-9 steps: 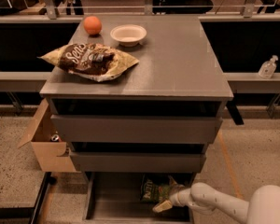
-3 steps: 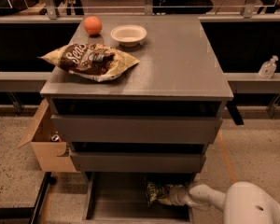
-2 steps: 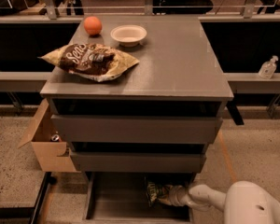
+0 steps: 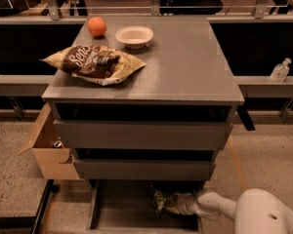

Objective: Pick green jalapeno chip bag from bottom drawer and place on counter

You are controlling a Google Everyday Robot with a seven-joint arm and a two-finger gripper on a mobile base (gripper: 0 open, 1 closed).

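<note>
The green jalapeno chip bag (image 4: pixel 162 199) lies in the open bottom drawer (image 4: pixel 122 213), near its back right, partly under the middle drawer's front. My gripper (image 4: pixel 177 204) reaches in from the right on the white arm (image 4: pixel 219 206) and sits against the bag's right side. The bag touches the gripper's tip. The counter (image 4: pixel 185 62) is the grey cabinet top above.
On the counter sit a brown-and-cream chip bag (image 4: pixel 93 64), an orange (image 4: pixel 96 26) and a white bowl (image 4: pixel 134 35). A cardboard box (image 4: pixel 49 150) stands left of the cabinet. A sanitiser bottle (image 4: pixel 280 70) stands on a ledge at right. My white arm housing (image 4: pixel 266 213) fills the lower right.
Since three seconds ago the arm has moved further down into the drawer and the bag now sits against the gripper's tip. Little has changed over the last second.
</note>
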